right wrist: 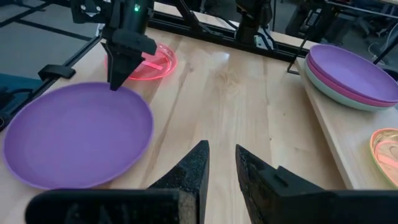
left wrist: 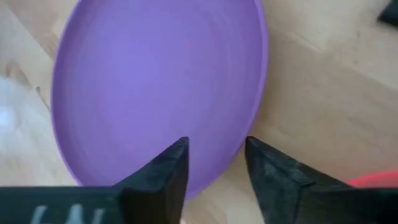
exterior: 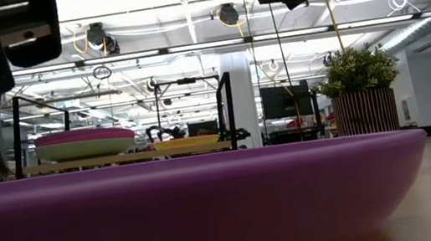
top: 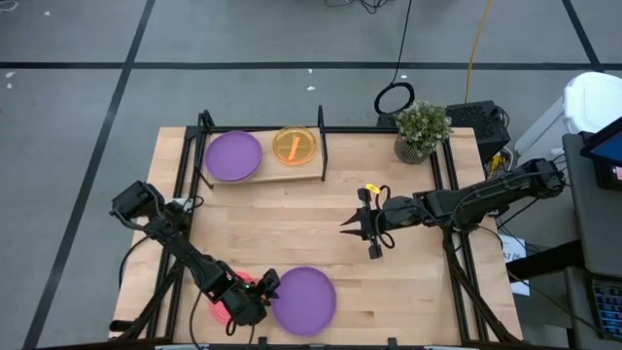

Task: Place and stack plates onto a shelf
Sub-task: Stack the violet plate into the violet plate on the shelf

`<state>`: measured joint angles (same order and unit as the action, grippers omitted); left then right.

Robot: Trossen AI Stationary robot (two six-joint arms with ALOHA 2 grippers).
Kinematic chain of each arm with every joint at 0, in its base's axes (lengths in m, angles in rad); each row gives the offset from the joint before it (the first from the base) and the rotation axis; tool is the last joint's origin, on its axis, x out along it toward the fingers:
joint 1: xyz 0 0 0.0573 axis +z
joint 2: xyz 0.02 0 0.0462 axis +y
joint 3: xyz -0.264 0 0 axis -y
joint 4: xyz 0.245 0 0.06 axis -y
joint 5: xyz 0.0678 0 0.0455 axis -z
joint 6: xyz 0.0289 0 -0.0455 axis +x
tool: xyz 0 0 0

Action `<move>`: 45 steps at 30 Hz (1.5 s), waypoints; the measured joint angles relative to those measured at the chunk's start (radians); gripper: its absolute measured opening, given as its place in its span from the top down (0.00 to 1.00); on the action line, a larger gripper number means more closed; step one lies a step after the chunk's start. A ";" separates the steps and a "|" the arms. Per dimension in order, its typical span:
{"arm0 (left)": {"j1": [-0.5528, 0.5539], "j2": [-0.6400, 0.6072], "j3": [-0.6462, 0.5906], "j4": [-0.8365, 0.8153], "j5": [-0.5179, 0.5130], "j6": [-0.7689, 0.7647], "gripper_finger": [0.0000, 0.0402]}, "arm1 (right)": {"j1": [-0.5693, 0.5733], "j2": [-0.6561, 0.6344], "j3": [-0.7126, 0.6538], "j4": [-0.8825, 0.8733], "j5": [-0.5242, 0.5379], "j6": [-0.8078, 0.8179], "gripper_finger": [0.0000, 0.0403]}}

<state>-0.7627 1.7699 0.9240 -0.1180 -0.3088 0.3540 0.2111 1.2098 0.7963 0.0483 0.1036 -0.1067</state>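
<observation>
At the table's near edge, left gripper (top: 264, 288) straddles (fingers parted) purple plate (top: 304, 299) rim.

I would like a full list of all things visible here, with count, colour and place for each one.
Purple plate: one, purple, near table edge, its rim between the left gripper's fingers.
Pink-red plate: one, translucent, under the left arm.
Shelf: one, light wood with black frame, far side of the table.
Stacked plates: purple on pink on mint-green, on the shelf.
Orange plate: one, translucent, on the shelf beside the stack.
Potted plant: one, green, far right corner.
Left gripper: at the purple plate's rim.
Right gripper: above mid-table, holding nothing.
</observation>
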 joint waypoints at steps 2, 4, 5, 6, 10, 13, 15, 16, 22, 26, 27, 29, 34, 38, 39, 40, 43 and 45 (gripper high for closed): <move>0.008 0.000 0.000 -0.018 0.015 0.010 0.65 | 0.000 0.000 0.000 0.000 0.000 0.010 0.84; 0.016 0.000 0.000 -0.028 0.022 0.011 0.71 | 0.000 0.000 0.000 0.000 0.000 0.013 0.84; 0.020 0.000 0.000 -0.029 0.024 0.011 0.73 | 0.000 0.000 0.000 0.000 0.000 0.013 0.84; 0.024 0.000 0.000 -0.028 0.024 0.011 0.76 | 0.000 0.000 0.000 0.000 0.000 0.013 0.84; 0.032 0.001 0.000 -0.028 0.022 0.034 0.79 | 0.000 0.000 0.000 0.000 0.000 0.013 0.84; 0.041 0.018 0.000 -0.015 0.023 0.072 0.80 | 0.000 0.000 0.000 0.000 0.000 0.013 0.84; 0.046 0.034 -0.001 -0.006 0.023 0.098 0.80 | 0.000 0.000 0.000 0.000 0.000 0.013 0.84; 0.049 0.045 -0.001 0.010 0.022 0.109 0.80 | 0.000 0.000 0.000 0.000 0.000 0.015 0.84; 0.055 0.071 -0.001 0.067 0.023 0.154 0.80 | 0.000 0.000 0.000 0.000 0.000 0.016 0.84; 0.055 0.071 -0.001 0.075 0.023 0.170 0.80 | 0.000 0.000 0.000 0.001 0.000 0.015 0.84; 0.055 0.071 -0.001 0.076 0.021 0.174 0.81 | 0.000 0.000 0.000 0.001 0.000 0.015 0.84; 0.055 0.071 -0.001 0.080 0.021 0.176 0.84 | 0.000 0.000 0.000 0.001 0.000 0.015 0.84; 0.055 0.062 -0.001 0.101 0.010 0.175 0.97 | 0.000 0.000 0.000 0.000 0.000 0.015 0.84; 0.055 0.035 -0.003 0.089 -0.062 0.195 0.97 | 0.000 0.000 0.000 0.000 0.000 0.013 0.84; 0.055 0.022 -0.003 0.093 -0.081 0.209 0.97 | 0.000 0.000 0.000 0.000 0.000 0.013 0.84; 0.055 0.009 -0.002 0.095 -0.094 0.223 0.97 | 0.000 0.000 0.000 0.000 0.000 0.013 0.84; 0.056 -0.043 -0.002 0.080 -0.139 0.268 0.97 | 0.000 0.000 -0.011 0.009 0.002 0.013 0.84; 0.062 -0.087 -0.002 0.079 -0.163 0.286 0.97 | 0.000 0.000 -0.023 0.008 0.018 0.013 0.84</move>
<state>-0.7009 1.6826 0.9218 -0.0387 -0.4715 0.6399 0.2111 1.2095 0.7736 0.0561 0.1218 -0.0938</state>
